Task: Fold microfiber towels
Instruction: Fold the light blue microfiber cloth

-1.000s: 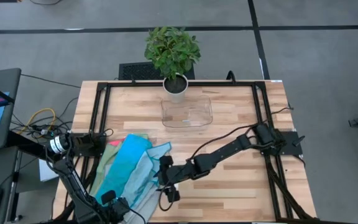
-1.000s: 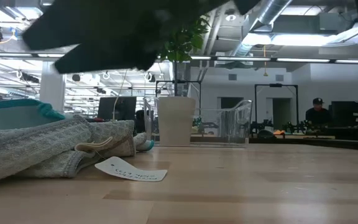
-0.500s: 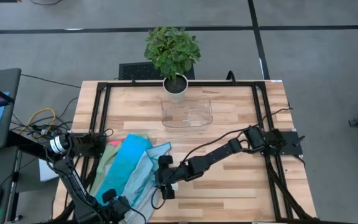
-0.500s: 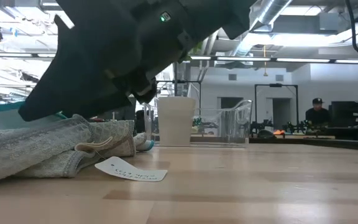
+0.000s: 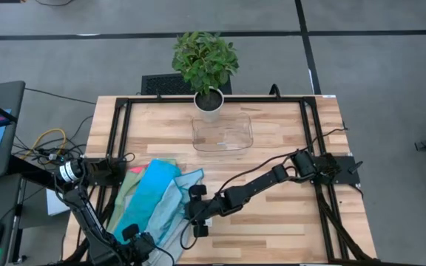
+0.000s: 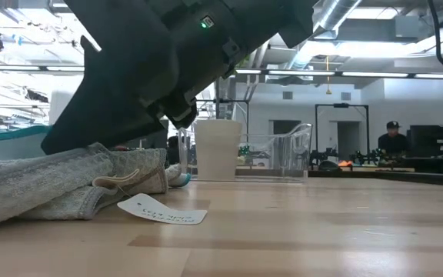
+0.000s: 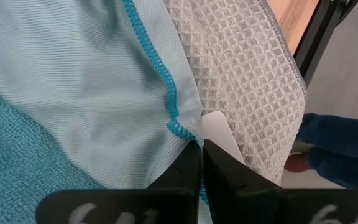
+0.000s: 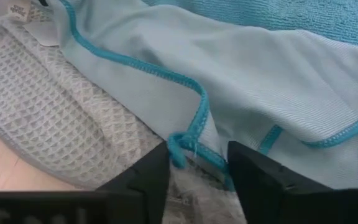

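Observation:
A pile of microfiber towels lies at the table's near left. A bright blue one (image 5: 146, 196) is on top, a light grey one with teal edging (image 5: 170, 210) is beside it, and a grey waffle one (image 8: 55, 106) is underneath. Green, yellow and pink edges (image 5: 128, 181) show at the far left. My left gripper (image 5: 135, 240) is at the pile's near edge, shut on the teal-edged towel. My right gripper (image 5: 192, 220) is low at the pile's right edge and open. Its fingers stand either side of a teal-hemmed corner (image 8: 180, 144). My left gripper pinches the light grey towel at its teal-hemmed corner (image 7: 180, 129) between its two shut fingers. It comes steeply from above. Whether it holds one layer or several I cannot tell. The towel lies slack on the pile beside a white tag (image 7: 219, 130).
A clear plastic tray (image 5: 222, 133) and a potted plant (image 5: 207, 66) stand at the far middle. Black frame rails (image 5: 313, 140) run along the table's sides. Bare wood (image 5: 272, 225) lies right of the pile. A person's leg (image 7: 340, 134) shows beyond the table's edge.
My right gripper has come down and tipped a little toward the right edge of the towel pile. In the low view it now hangs just over the grey towel. The pile and my left gripper have kept still.

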`<act>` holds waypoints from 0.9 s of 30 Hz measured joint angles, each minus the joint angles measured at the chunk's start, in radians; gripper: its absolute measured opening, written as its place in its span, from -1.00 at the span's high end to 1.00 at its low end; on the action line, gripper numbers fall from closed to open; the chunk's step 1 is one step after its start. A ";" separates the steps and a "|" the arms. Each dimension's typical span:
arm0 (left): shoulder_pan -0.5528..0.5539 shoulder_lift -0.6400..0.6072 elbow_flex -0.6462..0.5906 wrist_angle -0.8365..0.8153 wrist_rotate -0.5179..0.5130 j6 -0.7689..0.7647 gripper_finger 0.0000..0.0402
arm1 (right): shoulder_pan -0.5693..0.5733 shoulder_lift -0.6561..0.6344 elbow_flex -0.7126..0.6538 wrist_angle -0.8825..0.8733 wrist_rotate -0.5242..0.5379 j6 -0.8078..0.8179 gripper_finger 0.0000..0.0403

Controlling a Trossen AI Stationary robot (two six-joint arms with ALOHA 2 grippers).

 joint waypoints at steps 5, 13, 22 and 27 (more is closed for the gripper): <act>0.000 0.000 0.000 0.000 0.000 0.000 1.00 | -0.001 0.000 0.000 0.000 0.000 -0.005 0.38; 0.000 0.000 0.000 0.000 0.002 0.000 1.00 | -0.008 0.000 -0.001 -0.036 -0.001 -0.007 0.88; 0.000 -0.006 0.004 -0.003 0.093 -0.062 1.00 | 0.001 -0.136 0.009 -0.090 0.047 0.044 0.95; 0.000 -0.050 0.052 -0.067 0.074 -0.081 1.00 | 0.002 -0.299 0.010 -0.221 0.148 0.068 0.93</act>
